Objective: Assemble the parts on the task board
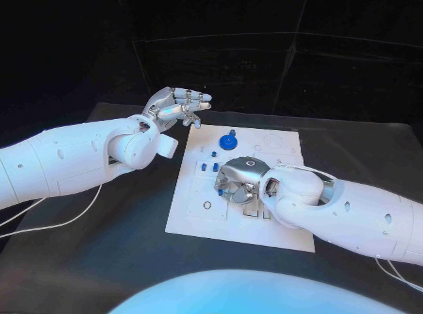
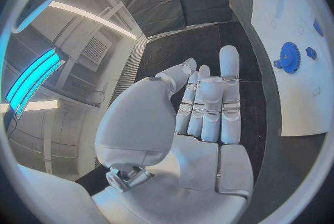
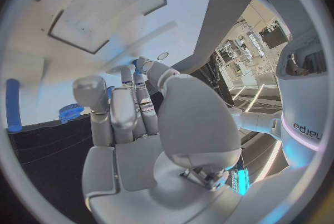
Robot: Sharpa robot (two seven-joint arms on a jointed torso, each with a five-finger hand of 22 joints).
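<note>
Right hand (image 1: 241, 182) hovers over the white task board (image 1: 197, 216), apparently pinching a small blue part (image 1: 219, 192); grip unclear. Risk: tilted insert jams. Left hand (image 1: 176, 106) empty, fingers loosely curled, hovers off-board near the blue plastic gear (image 1: 228, 140).

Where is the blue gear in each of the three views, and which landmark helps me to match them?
Head view: the gear lies on the board's far part, beyond the right hand.
Left wrist view: the gear lies on the board, beside the left hand.
Right wrist view: a toothed blue piece near the board's edge, probably the gear.
Shared landmark: the white board.
</note>
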